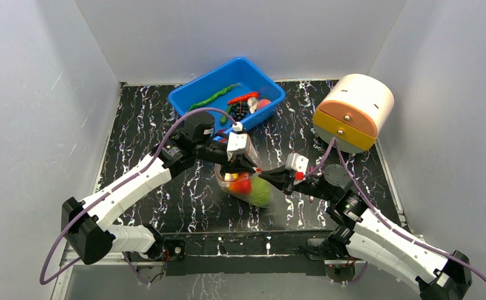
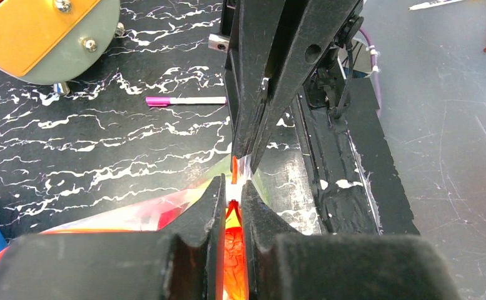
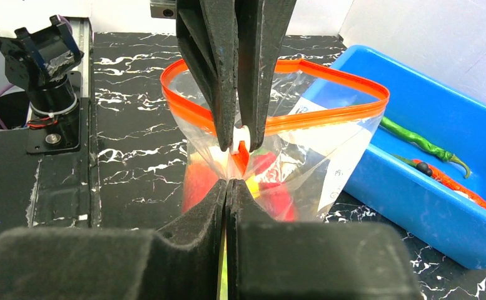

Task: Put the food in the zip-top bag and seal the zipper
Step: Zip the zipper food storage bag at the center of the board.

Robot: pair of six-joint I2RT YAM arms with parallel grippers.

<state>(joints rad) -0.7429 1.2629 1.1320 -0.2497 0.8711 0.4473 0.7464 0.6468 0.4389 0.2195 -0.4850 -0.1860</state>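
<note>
The zip-top bag [image 1: 248, 185] hangs between both grippers at the table's middle, with a green melon [image 1: 263, 192] and a red piece [image 1: 243, 185] inside. In the right wrist view the bag [image 3: 303, 150] holds red and yellow food [image 3: 278, 201]. Its red-orange zipper [image 3: 328, 112] forms an open loop. My left gripper [image 2: 231, 187] is shut on the zipper at its white end [image 3: 241, 134]. My right gripper [image 3: 227, 184] is shut on the bag's corner just below, fingertip to fingertip with the left gripper [image 3: 243, 145].
A blue tub [image 1: 227, 90] stands at the back with a green chili [image 3: 415, 140], a red chili [image 3: 459, 187] and other toys. A round cream and orange drawer box [image 1: 353, 112] sits back right. A pink-capped pen [image 2: 184, 100] lies on the table.
</note>
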